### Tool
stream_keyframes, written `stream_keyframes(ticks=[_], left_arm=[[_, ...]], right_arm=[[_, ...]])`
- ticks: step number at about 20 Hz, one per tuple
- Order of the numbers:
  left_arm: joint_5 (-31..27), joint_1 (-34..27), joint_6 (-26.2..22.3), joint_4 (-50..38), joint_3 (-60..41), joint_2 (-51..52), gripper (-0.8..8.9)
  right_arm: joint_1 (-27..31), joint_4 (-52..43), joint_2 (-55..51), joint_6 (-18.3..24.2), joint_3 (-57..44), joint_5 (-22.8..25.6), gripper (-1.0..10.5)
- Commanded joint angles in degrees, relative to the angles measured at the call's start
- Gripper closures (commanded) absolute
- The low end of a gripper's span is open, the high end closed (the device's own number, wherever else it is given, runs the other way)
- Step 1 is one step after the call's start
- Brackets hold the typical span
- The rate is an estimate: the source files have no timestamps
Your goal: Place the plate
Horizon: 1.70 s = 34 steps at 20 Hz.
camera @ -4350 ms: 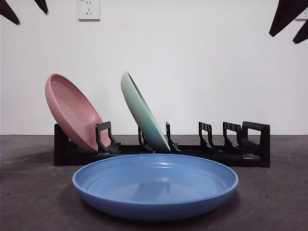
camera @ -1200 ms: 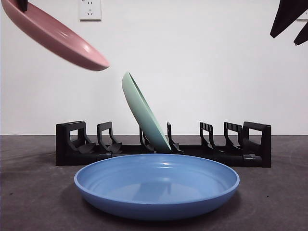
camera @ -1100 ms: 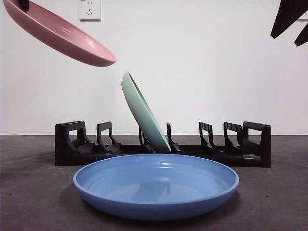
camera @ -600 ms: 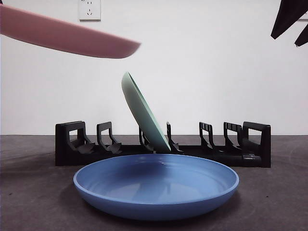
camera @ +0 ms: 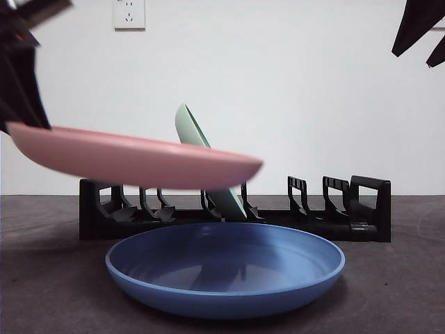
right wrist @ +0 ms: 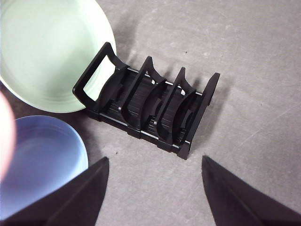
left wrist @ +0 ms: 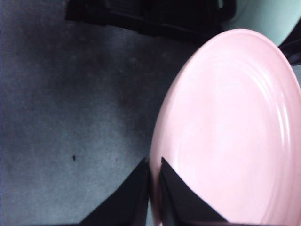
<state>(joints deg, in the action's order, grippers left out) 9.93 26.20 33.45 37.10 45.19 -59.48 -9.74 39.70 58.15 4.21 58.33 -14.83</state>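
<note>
1. Your left pincer (left wrist: pixel 154 172) pinches the rim of the pink plate (camera: pixel 132 161), which hangs nearly flat in the air above the blue plate (camera: pixel 224 268) on the counter (camera: pixel 396 278)
2. The green plate (camera: pixel 201 160) leans in the black rack (camera: pixel 334 209); the pink plate's far edge looks blurred
3. Your right pincer (right wrist: pixel 153 188) waits high, jaws spread

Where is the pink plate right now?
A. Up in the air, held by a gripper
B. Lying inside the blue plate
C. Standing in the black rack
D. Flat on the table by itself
A: the left gripper pinches the rim of the pink plate, which hangs nearly level above the blue plate, off the black rack.
</note>
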Motion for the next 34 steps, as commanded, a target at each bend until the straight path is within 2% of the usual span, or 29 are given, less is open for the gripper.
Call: stream_keyframes(ticks=[1,5,8,17,18,21,23,24,27,32,34], left_arm=[[-2.99,3.80,3.65,-2.40,0.48,-3.58,7.98],[-6.80,9.64,6.38,-7.45,0.48,-10.10,7.98],[-6.99,12.07,7.91,-11.56,0.48,-14.29,7.98],[-6.99,13.42,8.11,-16.04,0.48,-22.56,7.94],[-6.99,13.42,8.13,-16.04,0.48,-22.56,7.66],[-6.99,13.42,8.17,-14.78,0.48,-22.56,5.54],[-6.93,13.42,8.11,-13.35,0.50,-22.29,5.48],[-6.93,13.42,7.91,-12.48,0.59,-21.79,5.15],[-6.97,13.40,4.20,-10.19,1.16,-17.20,4.43],[-6.99,11.76,-7.32,-7.89,1.16,-2.21,4.36],[-6.99,9.62,-12.11,-5.35,1.16,4.74,4.36]], right_arm=[[-0.26,-0.22,0.35,-0.61,0.77,-0.15,6.4],[-0.26,-0.20,0.35,-0.61,0.77,-0.13,6.4],[-0.26,-0.17,0.35,-0.61,0.77,-0.15,6.4],[-0.26,0.31,0.35,-0.63,0.77,-0.15,6.4],[-0.26,0.42,0.35,-0.63,0.77,-0.15,6.4],[-0.26,0.61,0.35,-0.63,0.77,-0.15,6.4],[-0.26,0.63,0.35,-0.66,0.77,-0.15,6.4],[-0.26,0.63,0.35,-0.72,0.77,-0.17,6.4],[-0.44,0.35,0.35,-2.05,0.77,-0.17,6.4],[-3.65,-0.87,0.28,-2.95,0.77,-0.15,6.4],[-4.76,-0.87,0.35,-5.86,0.77,0.00,6.4]])
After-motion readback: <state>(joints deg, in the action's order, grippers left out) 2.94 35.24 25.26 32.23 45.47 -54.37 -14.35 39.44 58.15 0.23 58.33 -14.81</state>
